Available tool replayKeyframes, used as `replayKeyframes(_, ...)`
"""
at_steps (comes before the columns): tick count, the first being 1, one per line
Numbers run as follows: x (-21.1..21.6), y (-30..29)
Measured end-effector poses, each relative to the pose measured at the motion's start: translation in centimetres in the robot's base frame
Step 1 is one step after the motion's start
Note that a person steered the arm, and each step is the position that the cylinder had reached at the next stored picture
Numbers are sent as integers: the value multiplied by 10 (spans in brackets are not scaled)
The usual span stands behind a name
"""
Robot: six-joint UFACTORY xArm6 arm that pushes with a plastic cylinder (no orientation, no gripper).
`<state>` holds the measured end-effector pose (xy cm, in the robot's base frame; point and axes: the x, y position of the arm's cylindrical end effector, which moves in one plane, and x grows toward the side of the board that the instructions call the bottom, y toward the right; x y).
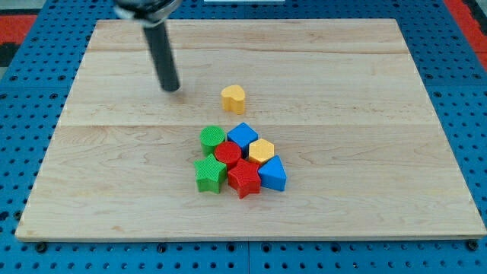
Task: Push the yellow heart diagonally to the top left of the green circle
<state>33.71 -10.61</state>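
The yellow heart [233,98] lies alone on the wooden board [365,91], above and slightly right of the green circle [212,138]. The green circle is at the upper left of a tight cluster of blocks. My tip [171,87] rests on the board to the left of the yellow heart, a clear gap away, and up and left of the green circle. The rod rises to the view's top left.
The cluster also holds a blue cube [243,135], a yellow hexagon [261,151], a red circle [227,154], a green star [209,175], a red star [244,178] and a blue triangle [273,174]. Blue pegboard surrounds the board.
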Motion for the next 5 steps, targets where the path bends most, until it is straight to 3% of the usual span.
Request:
replayKeyframes(1,-28,30)
replayKeyframes(3,-31,159)
replayKeyframes(5,23,146)
